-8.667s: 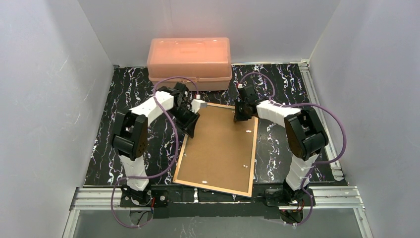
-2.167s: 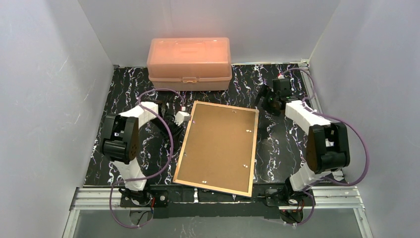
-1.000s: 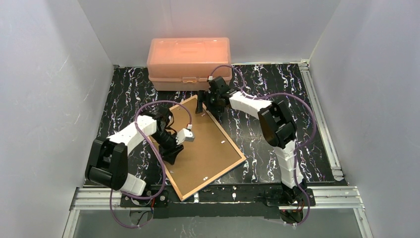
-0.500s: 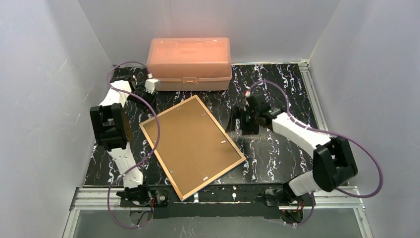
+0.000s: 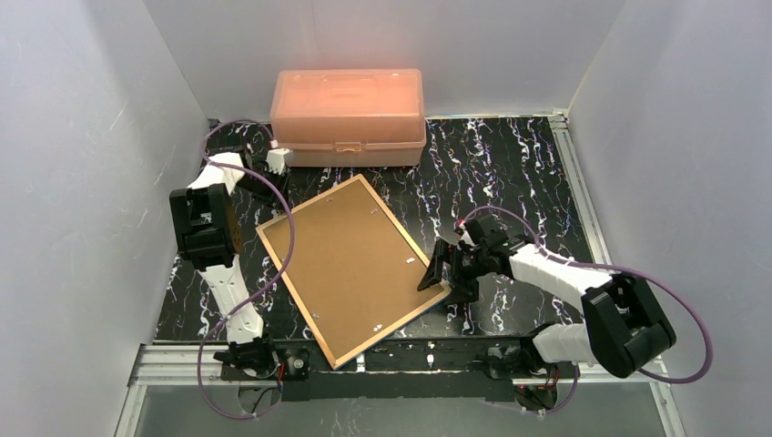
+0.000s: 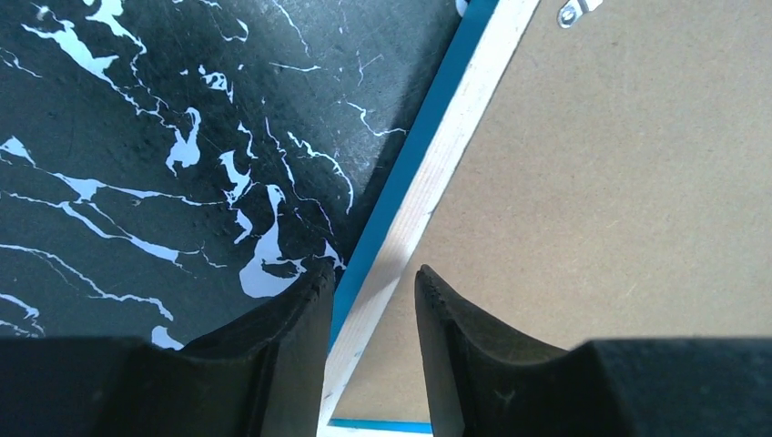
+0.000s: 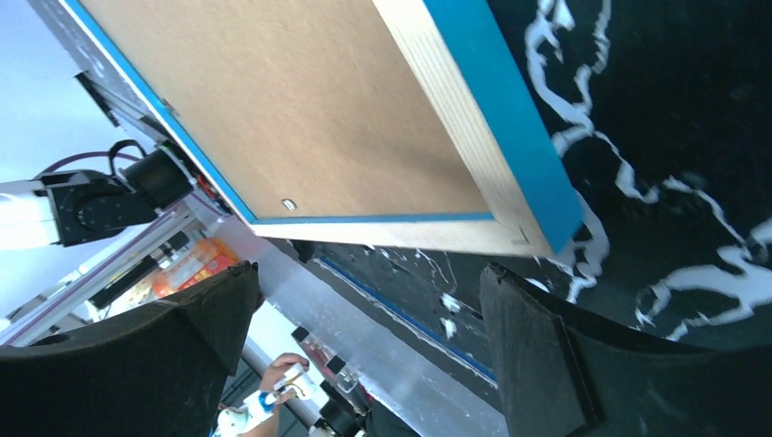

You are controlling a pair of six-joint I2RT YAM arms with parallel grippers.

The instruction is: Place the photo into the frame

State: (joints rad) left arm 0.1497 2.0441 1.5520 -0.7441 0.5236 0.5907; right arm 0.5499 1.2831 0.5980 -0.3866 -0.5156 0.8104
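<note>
- Brown fibreboard back of frame [image 5: 353, 264] faced up; frame lay flat and skewed, mid worktop [image 5: 510, 164], blue edging visible at its sides.
- L end effector [image 6: 371, 273] hung by left end of pink box [image 5: 348, 114]; fingers slightly parted, gripping nothing; frame's wood edge seen through the gap.
- R end effector [image 7: 364, 273] spread wide, empty, low beside frame's near-right corner; contact w/ corner unclear.

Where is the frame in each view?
Top: the frame lies back up, mid-table, askew.
Left wrist: the frame fills the right side, its edge running diagonally.
Right wrist: the frame fills the upper left, one corner at centre right.
Shared landmark: the black marbled table beside it.
</note>
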